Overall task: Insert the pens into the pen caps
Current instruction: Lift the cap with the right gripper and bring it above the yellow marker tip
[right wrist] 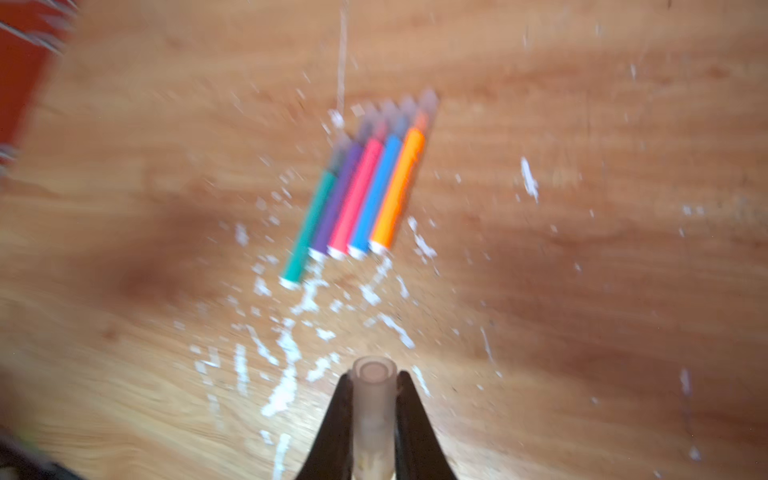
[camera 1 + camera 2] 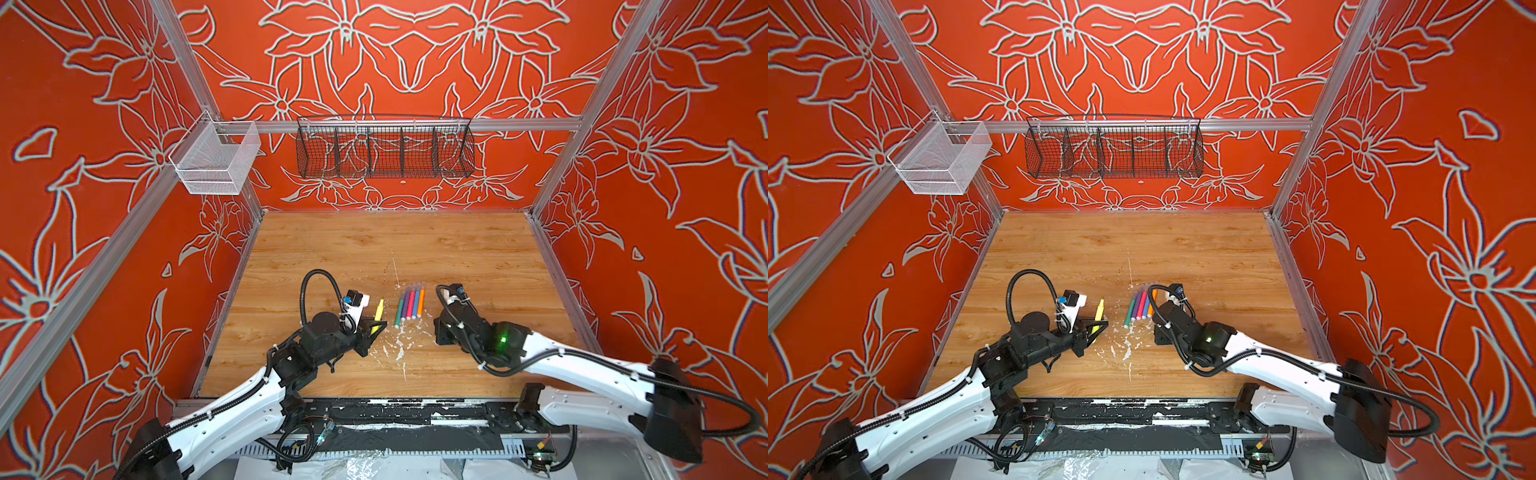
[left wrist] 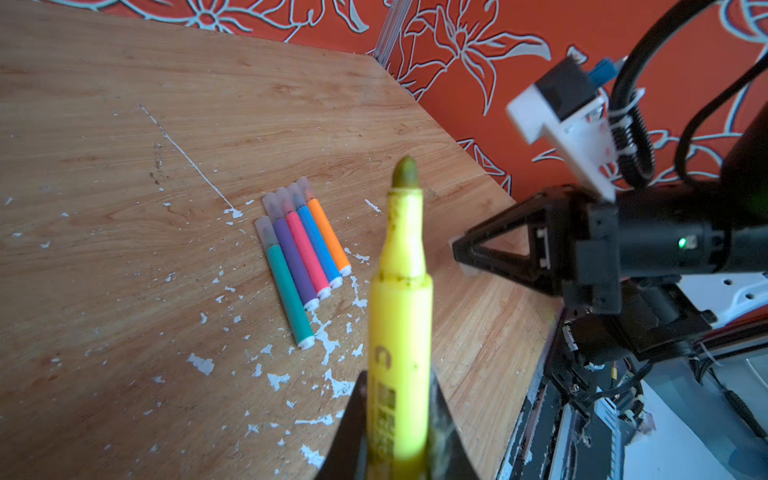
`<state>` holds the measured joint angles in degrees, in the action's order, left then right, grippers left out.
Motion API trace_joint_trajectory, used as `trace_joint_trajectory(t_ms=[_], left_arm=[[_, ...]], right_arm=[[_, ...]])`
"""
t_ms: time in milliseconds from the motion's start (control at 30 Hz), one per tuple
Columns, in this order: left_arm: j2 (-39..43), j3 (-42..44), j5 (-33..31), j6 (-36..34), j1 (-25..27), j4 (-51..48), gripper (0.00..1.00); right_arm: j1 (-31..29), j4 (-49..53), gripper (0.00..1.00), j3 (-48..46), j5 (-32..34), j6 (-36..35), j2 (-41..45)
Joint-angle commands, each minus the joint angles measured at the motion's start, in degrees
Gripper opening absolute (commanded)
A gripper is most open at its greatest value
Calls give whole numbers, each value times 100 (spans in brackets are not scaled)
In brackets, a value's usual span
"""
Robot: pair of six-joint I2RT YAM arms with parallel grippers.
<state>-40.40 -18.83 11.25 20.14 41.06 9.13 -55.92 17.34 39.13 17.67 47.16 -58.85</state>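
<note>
Status: left gripper [image 3: 397,374] is clamped on the yellow pen [image 3: 401,299]. Lower barrel sits between the fingers, and the bare felt tip sticks out ahead of them, uncapped and raised off the table [image 2: 457,249]. Right gripper [image 1: 374,376] is clamped on one translucent pen cap [image 1: 372,399], with a ring end facing out past the fingertips. That view is blurred, so I can't tell if that is the open end.

Grippers are apart, tips angled toward each other across a gap. In the left wrist view the right one's tip sits beside the felt tip, not touching.

Other five pens [image 2: 409,303] (green, purple, pink, blue, orange) lie flat in a tight side-by-side row, each capped. They are ahead of both grippers and between them in both top views. Green one is offset back toward the grippers.

Room: paint flecks [image 2: 399,353] lie on the wood under the gap. Bare wood runs from the row to the back wall [image 2: 395,195]. Side rails [image 2: 557,266] are well apart from either gripper, and the front rail [image 2: 395,409] is behind both wrists.
</note>
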Motion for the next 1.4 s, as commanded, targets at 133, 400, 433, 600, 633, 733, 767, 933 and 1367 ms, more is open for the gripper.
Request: trace_joint_trajectory(t_ms=[133,400,433,600,633,733,767,933,1367], left_arm=[[190,190,79,-63,43,290,0],[119,345,805,197,67,869,0],[81,330,866,230,77,926,0],[-121,286,1175,391,129,1262,0],[-149,309,1226,444,146,1378,0],[-187,310,1301,573,191,1547,0],[-203,321,1328,596,213,1605,0],[-365,287,1302,627,271,1789,0],[-679,202,1144,619,306,1983,0]], right_arm=[[1,-2864,3,-457,-299,-193,697],[-9,-5001,0,-775,-960,-235,232],[-7,-5173,0,-808,-1028,-226,150],[-10,-5751,0,-854,-1349,-193,-139],[-10,-5825,0,-872,-1386,-160,-176],[-15,-5945,0,-936,-1376,-147,-213],[-21,-5958,0,-951,-1359,-145,-207],[-17,-6306,0,-1029,-1480,-154,-341],[-16,-6888,0,-1298,-1739,-50,-646]])
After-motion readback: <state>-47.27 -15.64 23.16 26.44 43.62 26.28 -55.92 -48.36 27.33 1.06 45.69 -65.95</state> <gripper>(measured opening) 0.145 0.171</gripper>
